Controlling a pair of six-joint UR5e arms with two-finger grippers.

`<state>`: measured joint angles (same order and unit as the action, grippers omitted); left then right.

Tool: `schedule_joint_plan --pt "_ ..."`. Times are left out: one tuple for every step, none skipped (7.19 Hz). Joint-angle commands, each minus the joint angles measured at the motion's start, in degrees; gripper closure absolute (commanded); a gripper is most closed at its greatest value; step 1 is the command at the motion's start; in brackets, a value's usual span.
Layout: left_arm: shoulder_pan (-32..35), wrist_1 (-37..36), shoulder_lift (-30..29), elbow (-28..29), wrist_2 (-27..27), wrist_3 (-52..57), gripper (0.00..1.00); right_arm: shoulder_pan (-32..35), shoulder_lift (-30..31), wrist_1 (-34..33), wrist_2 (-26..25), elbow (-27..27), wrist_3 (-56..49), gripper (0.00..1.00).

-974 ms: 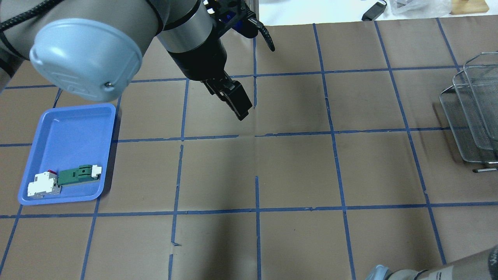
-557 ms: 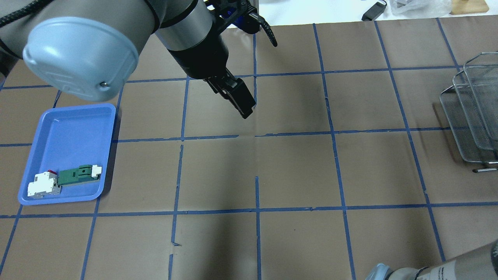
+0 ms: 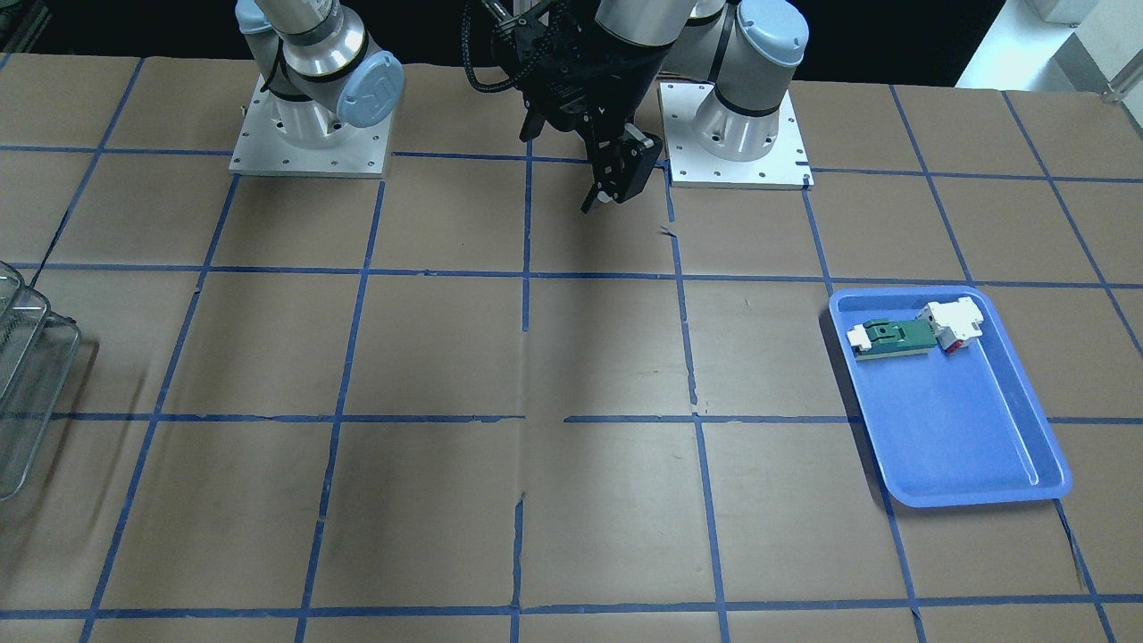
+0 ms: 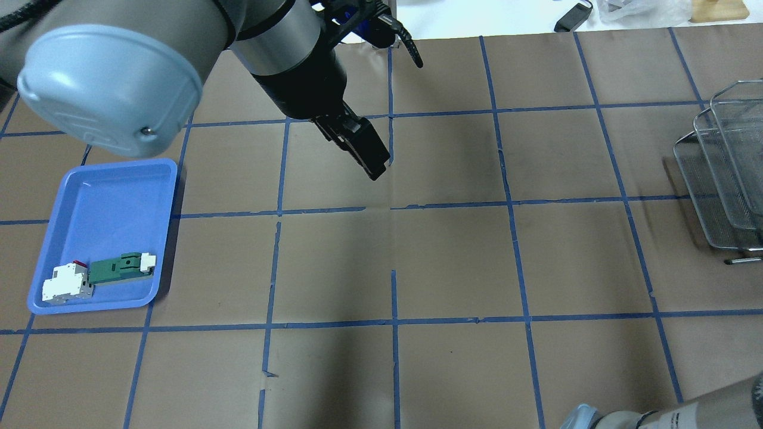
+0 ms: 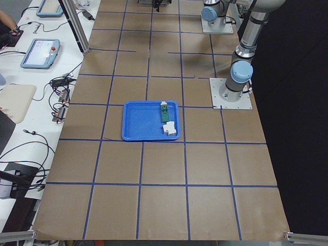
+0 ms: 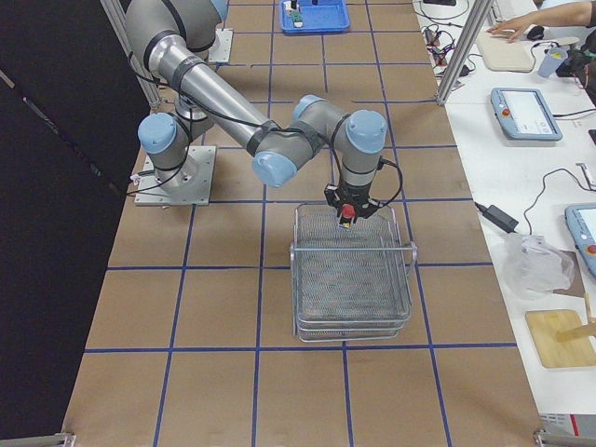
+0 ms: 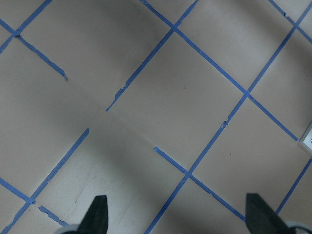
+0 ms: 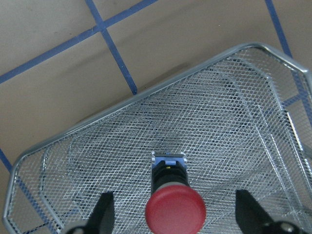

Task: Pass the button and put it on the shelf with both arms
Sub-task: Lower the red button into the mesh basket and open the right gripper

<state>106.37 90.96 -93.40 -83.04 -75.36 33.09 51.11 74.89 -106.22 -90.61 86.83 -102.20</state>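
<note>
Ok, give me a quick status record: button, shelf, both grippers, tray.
button: over the shelf's top mesh, seemingly resting on it, red cap toward the wrist camera
shelf: wire mesh rack at the table end on the robot's right
right gripper: open over the shelf, fingers either side of the button, neither touching it
left gripper: open, empty, above bare table near the middle
tray: blue, on the robot's left, holds a green board and a white block
</note>
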Motion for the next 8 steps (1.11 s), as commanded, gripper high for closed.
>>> schedule_joint_plan --pt "-0.1 0.09 0.41 -0.02 -0.23 0.22 0.0 2.65 6.2 3.36 0.52 0.62 7.76 0.05" --pt "-0.02 0.44 0.59 -0.02 -0.4 0.31 0.0 6.59 8.93 7.13 0.35 0.62 14.5 0.02" --pt "-0.11 0.53 0.68 0.07 -0.4 0.4 0.0 11.15 12.09 11.35 -0.09 0.71 22.05 0.02" --pt "-0.02 0.7 0.85 -0.1 -0.49 0.31 0.0 15.46 14.47 13.56 -0.09 0.71 30.05 0.02" --pt "-0.02 0.71 0.94 -0.19 -0.49 0.31 0.0 19.25 15.89 15.85 0.08 0.89 34.83 0.01" --pt "-0.11 0.71 1.03 -0.19 -0.49 0.4 0.0 22.51 16.78 18.05 0.6 0.89 44.18 0.0" --pt "-0.11 0.71 1.03 -0.19 -0.66 0.4 0.0 27.06 17.13 17.98 0.61 0.89 50.02 0.0" --pt "-0.11 0.71 1.03 -0.19 -0.67 0.4 0.0 31.02 17.22 17.98 0.52 0.89 57.39 0.0"
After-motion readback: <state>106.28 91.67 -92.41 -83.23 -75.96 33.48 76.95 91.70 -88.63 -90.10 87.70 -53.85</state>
